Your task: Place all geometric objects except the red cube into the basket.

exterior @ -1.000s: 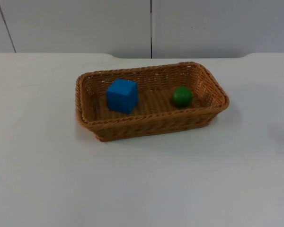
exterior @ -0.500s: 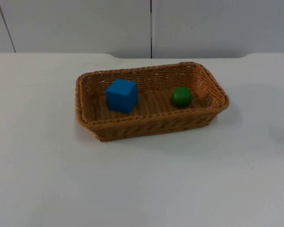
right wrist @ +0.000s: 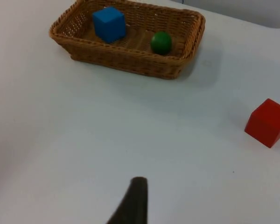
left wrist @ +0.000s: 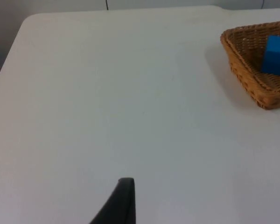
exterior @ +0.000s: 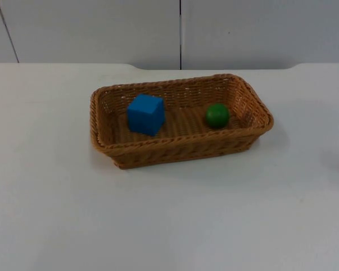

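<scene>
Basket (exterior: 181, 141) — blue cube (exterior: 146, 114), green ball (exterior: 217, 115)

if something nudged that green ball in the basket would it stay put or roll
The green ball is round with no flat face, so it would probably roll at a light nudge. The wicker basket walls rise around it, so it likely stays inside. It might stop against the blue cube.

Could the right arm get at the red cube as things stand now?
Probably yes. The red cube sits alone on the bare white table, well apart from the basket, and nothing lies between it and the right arm's fingertip.
</scene>
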`<state>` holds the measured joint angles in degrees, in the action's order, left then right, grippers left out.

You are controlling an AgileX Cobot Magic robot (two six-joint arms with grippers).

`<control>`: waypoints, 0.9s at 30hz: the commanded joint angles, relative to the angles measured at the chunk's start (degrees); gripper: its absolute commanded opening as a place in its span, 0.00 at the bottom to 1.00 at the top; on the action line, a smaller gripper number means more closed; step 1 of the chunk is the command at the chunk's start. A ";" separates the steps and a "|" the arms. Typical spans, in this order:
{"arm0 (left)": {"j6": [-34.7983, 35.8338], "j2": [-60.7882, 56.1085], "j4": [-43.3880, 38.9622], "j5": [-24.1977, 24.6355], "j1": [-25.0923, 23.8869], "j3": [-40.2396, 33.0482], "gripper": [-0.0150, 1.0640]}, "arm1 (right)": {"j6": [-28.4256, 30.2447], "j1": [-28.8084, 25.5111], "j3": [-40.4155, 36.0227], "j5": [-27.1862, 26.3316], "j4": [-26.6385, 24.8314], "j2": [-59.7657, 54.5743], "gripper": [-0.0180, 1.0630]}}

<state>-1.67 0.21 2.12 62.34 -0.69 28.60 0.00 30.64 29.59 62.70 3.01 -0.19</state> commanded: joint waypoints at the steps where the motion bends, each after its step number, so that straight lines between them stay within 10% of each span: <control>1: 0.37 -0.21 -0.23 -0.68 0.03 -0.30 0.99 | -0.42 -0.09 -0.13 -0.86 -0.10 0.19 0.84; 4: 0.37 -0.21 -0.23 -0.68 0.03 -0.30 0.99 | -0.64 -0.09 -0.13 -0.86 0.13 0.19 0.99; 27: 0.49 -0.21 0.30 -0.68 0.03 -0.30 0.99 | -0.85 -0.20 -0.13 -0.95 -0.18 0.19 0.99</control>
<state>-1.53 0.21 2.12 62.23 -0.69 28.60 -0.41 30.64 29.59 62.48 3.02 -0.19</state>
